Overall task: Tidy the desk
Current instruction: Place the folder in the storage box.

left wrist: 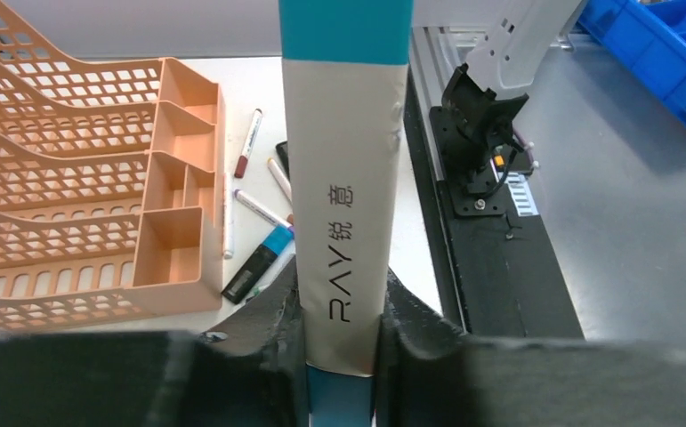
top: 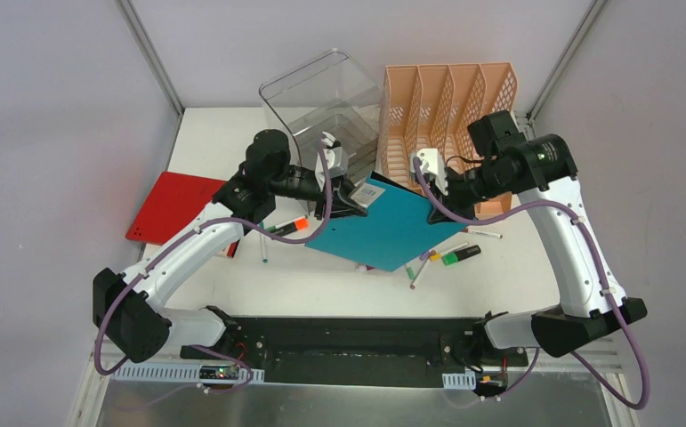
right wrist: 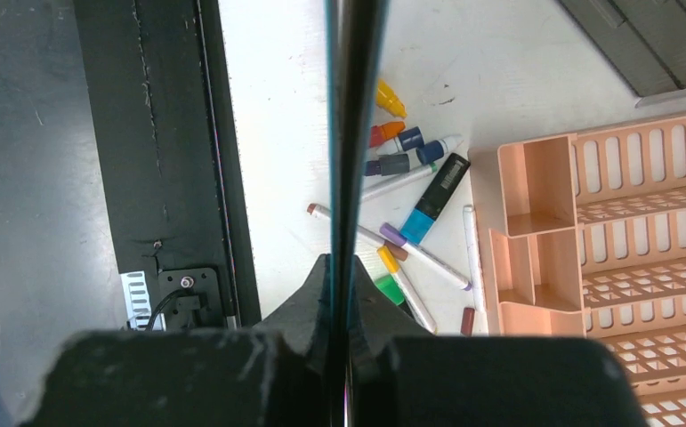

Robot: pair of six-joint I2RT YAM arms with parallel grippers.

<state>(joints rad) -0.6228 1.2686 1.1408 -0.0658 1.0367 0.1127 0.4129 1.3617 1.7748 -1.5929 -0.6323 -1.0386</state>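
Note:
A teal folder point(top: 383, 227) hangs tilted above the white desk point(top: 312, 285), held at its spine and right corner. My left gripper point(top: 357, 197) is shut on its spine; in the left wrist view the white label reading "RAY" on the spine point(left wrist: 343, 178) runs up between the black fingers point(left wrist: 272, 325), both pressed against it. My right gripper point(top: 432, 203) is shut on the folder's far right corner. The right wrist view shows the folder edge-on point(right wrist: 348, 133) as a thin dark line clamped between the pads point(right wrist: 317, 294).
A peach file rack point(top: 450, 98) stands at the back right with a clear drawer box point(top: 326, 102) to its left. A red folder point(top: 168, 206) lies at the left edge. Several markers point(top: 450, 256) lie scattered under and beside the teal folder, and an orange-capped one point(top: 287, 228) lies left of it.

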